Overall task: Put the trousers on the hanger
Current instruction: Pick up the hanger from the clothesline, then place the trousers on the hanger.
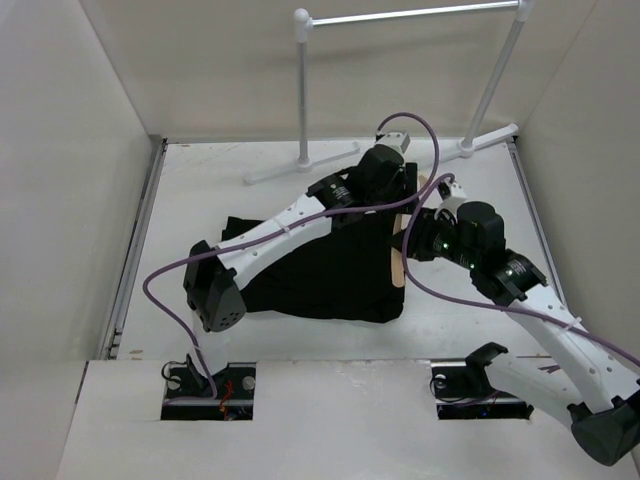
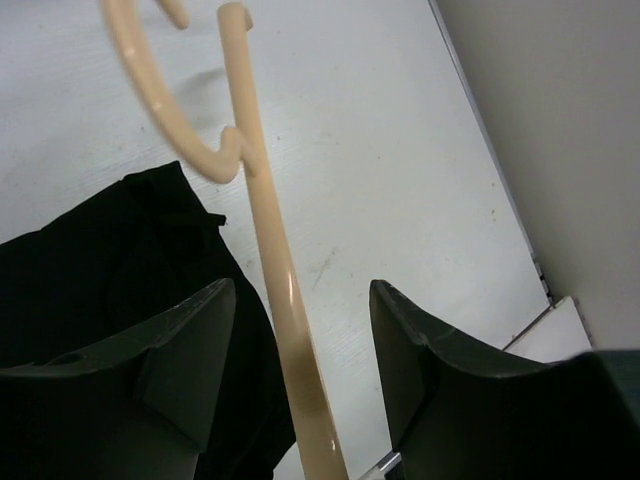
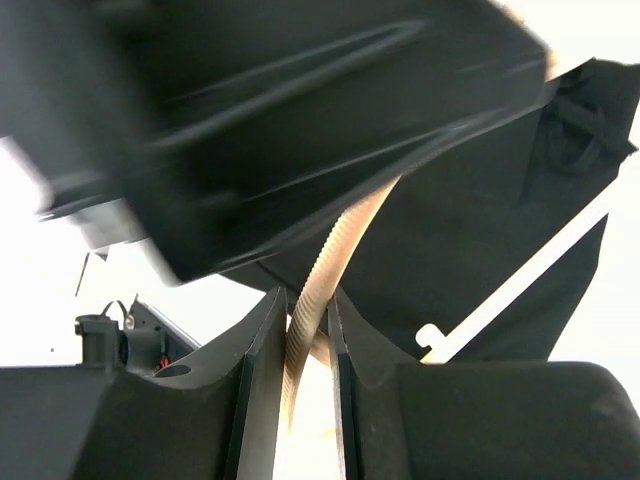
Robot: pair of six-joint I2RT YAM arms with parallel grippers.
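The black trousers (image 1: pixel 310 275) lie spread on the white table. The tan hanger (image 1: pixel 397 262) stands along their right edge. My right gripper (image 1: pixel 418 238) is shut on the hanger's ribbed arm (image 3: pixel 312 290), which rises between its fingers in the right wrist view. The trousers (image 3: pixel 480 220) lie behind it there. My left gripper (image 1: pixel 408 190) is open just beyond. In the left wrist view the hanger's arm (image 2: pixel 278 290) runs between its spread fingers (image 2: pixel 190 350) without touching them, with the hook (image 2: pixel 150 90) above and the trousers (image 2: pixel 110 270) at left.
A white rail stand (image 1: pixel 400 18) rises at the back with its feet on the table. The left arm (image 3: pixel 250 120) crosses close over the right gripper, blurred. The hanger's pale thin bar (image 3: pixel 520 285) shows in front of the trousers. Walls enclose left, right and back.
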